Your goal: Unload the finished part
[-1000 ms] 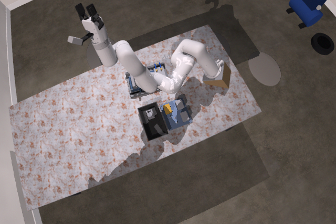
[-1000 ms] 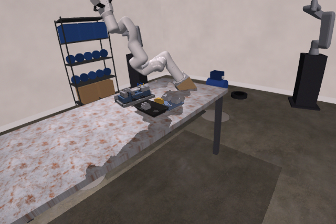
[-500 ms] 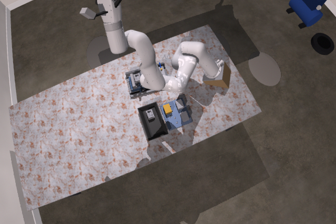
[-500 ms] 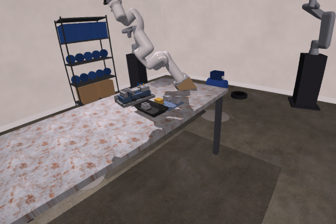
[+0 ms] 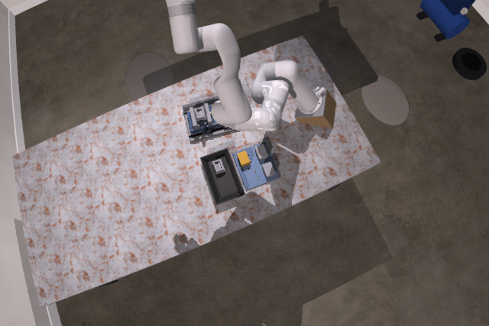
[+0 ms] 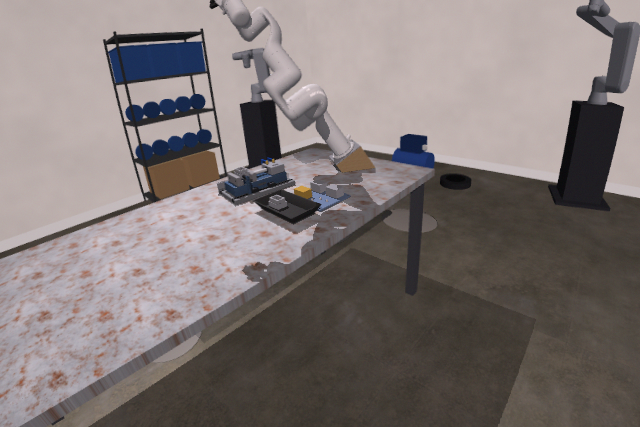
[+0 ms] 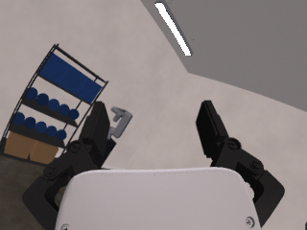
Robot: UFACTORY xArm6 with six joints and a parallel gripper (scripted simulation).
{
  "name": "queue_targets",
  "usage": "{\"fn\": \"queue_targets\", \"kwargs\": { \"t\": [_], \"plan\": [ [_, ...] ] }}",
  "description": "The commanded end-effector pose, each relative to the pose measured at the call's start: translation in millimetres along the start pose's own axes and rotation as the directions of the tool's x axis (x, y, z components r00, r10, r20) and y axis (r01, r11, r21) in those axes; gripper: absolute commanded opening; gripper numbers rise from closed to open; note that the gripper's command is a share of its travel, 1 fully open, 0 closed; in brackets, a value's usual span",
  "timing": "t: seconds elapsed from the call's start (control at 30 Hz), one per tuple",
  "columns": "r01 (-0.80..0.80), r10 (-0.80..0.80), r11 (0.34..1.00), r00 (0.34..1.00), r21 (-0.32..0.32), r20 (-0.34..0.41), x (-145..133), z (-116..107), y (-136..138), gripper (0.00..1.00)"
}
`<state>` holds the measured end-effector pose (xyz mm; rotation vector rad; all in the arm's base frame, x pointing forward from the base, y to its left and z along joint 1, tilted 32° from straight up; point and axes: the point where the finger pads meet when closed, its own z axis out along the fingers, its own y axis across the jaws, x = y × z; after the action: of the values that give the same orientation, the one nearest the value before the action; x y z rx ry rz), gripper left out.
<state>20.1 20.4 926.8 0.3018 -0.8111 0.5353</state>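
Black metal posts frame the shelf rack at the far left of the exterior view, carrying a blue bin, rows of blue balls and cardboard boxes; beside it the white arm rises from a tan wedge base on the rust-mottled counter and reaches high toward the wall, well above everything on the counter. The gripper at its tip points up and away; its fingers stand wide apart with only wall and ceiling between them, holding nothing.

On the counter, going left to right in the top view: the blue vise on its grey plate, partly hidden under the arm's links; below and just right of it the dark outfeed tray, with the finished part lying on the tray's floor near its far end, a small grey block whose upper face shows a darker recess; just beside the tray a light blue plate bearing a yellow block and two grey blocks.

Further right, off the counter, a blue machine and a black tyre sit on the dark floor; in the exterior view a grey arm on a black pedestal stands by the right wall, and another stands behind the counter.
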Motion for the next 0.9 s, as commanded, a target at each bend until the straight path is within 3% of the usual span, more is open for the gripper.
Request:
{"fn": "queue_targets", "kwargs": {
  "t": [0.0, 0.03, 0.07, 0.13, 0.17, 0.27, 0.33, 0.4, 0.43, 0.53, 0.57, 0.63, 0.73, 0.77, 0.83, 0.87],
  "plan": [
    [0.001, -0.001, 1.0, 1.0, 0.011, 0.01, -2, 3, 7, 1.0],
    [0.001, -0.001, 1.0, 1.0, 0.011, 0.01, -2, 3, 7, 1.0],
    [0.009, -0.014, 0.997, 0.998, 0.071, 0.062, -26, 21, 1, 1.0],
    [0.009, -0.014, 0.997, 0.998, 0.071, 0.062, -26, 21, 1, 1.0],
    [0.015, -0.025, 0.994, 0.996, 0.11, 0.091, -40, 31, -4, 1.0],
    [0.018, -0.034, 0.99, 0.993, 0.139, 0.111, -51, 37, -8, 1.0],
    [0.027, -0.06, 0.978, 0.987, 0.209, 0.152, -74, 51, -21, 1.0],
    [0.028, -0.062, 0.976, 0.986, 0.215, 0.155, -76, 52, -22, 1.0],
    [0.034, -0.085, 0.962, 0.98, 0.269, 0.18, -93, 60, -34, 1.0],
    [0.037, -0.097, 0.954, 0.977, 0.297, 0.191, -101, 64, -40, 1.0],
    [0.042, -0.122, 0.936, 0.971, 0.349, 0.208, -116, 70, -54, 1.0],
    [0.046, -0.138, 0.922, 0.966, 0.383, 0.217, -125, 73, -63, 1.0],
    [0.046, -0.138, 0.922, 0.966, 0.383, 0.217, -125, 73, -63, 1.0],
    [0.056, -0.184, 0.881, 0.956, 0.471, 0.231, -148, 77, -88, 1.0],
    [0.056, -0.185, 0.879, 0.955, 0.473, 0.231, -148, 78, -88, 1.0],
    [0.06, -0.205, 0.858, 0.951, 0.51, 0.233, -157, 78, -100, 1.0]
  ]
}}
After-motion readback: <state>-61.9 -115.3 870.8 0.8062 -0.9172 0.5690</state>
